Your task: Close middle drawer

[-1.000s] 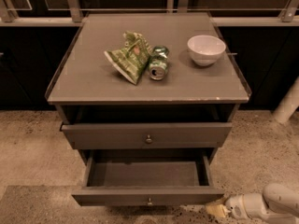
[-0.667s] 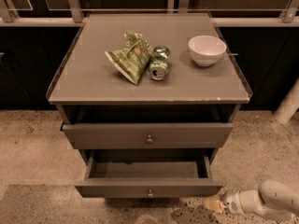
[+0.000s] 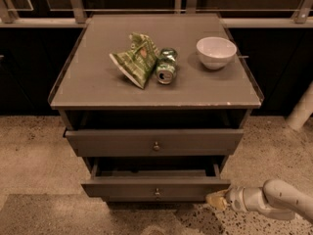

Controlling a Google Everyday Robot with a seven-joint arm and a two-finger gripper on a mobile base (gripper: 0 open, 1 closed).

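**Out of Sight**

The hand (image 3: 217, 199) sits low at the right, just beside the lower right corner of the middle drawer (image 3: 122, 187). It touches the front, pushing the drawer shut. Its arm (image 3: 283, 200) is cut off by the right edge. The inside of the middle drawer is mostly hidden under the top drawer (image 3: 195, 142), which is shut. Of the bottom drawer (image 3: 137, 199) only a thin strip shows. The print on the bag (image 3: 136, 61) and the can (image 3: 166, 68) is too blurred to read. A white post (image 3: 302, 109) is cut by the right edge.
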